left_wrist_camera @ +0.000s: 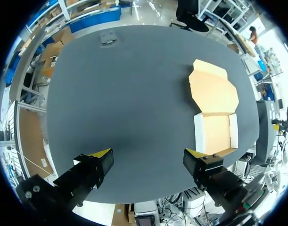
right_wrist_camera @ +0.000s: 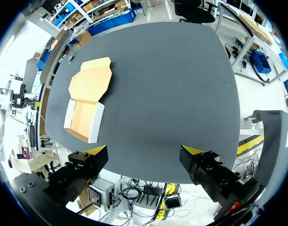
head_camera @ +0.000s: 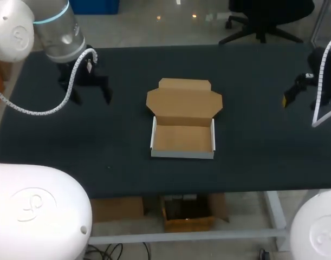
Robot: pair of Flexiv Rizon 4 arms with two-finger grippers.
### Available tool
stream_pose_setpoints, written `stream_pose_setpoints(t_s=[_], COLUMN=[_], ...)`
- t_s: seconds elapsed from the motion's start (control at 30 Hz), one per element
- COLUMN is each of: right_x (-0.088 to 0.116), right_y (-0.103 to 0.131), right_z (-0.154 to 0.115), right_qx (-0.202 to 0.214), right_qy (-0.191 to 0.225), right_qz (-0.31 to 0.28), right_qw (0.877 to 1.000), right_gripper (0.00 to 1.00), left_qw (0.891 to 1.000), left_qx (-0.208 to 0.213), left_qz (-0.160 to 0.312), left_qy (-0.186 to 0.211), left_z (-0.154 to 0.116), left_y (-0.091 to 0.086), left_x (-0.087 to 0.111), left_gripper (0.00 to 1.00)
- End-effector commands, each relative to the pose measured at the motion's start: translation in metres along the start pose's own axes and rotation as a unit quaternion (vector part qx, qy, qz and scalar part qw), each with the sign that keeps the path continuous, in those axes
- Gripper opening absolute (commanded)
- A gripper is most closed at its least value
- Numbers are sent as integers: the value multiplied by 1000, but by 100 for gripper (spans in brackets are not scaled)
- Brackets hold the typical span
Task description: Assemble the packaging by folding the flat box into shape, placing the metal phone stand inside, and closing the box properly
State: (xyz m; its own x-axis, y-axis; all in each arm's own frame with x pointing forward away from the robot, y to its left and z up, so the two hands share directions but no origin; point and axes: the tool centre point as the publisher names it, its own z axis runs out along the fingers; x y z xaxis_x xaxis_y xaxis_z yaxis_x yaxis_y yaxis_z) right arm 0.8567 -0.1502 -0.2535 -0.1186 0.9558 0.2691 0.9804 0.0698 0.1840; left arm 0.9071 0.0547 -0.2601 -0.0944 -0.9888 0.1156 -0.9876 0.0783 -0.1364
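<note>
Open box [head_camera: 183,136], 2 spread claws apart

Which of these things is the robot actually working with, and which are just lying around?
For the job: open cardboard box; left tool; right tool, both open and empty.
Not clearly part of it: black table; small grey object at its far edge, too small to identify.
</note>
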Motion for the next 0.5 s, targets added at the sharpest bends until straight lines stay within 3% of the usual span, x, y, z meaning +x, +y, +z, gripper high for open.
stream_pose_setpoints(t_s=[0.03,0.5], right_x=[0,0], right_y=[0,0], right_z=[-2,-2], right_qx=[2,2], right_qy=[-1,-1], right_qz=[0,0], right_qw=[1000,1000], right_gripper=[100,100], left_qw=[1000,999], left_qx=[-21,-32], left_qz=[-4,-21], left_qy=[-5,-9], left_z=[9,35], left_y=[-12,-40], left_x=[-1,-23], left_gripper=[100,100])
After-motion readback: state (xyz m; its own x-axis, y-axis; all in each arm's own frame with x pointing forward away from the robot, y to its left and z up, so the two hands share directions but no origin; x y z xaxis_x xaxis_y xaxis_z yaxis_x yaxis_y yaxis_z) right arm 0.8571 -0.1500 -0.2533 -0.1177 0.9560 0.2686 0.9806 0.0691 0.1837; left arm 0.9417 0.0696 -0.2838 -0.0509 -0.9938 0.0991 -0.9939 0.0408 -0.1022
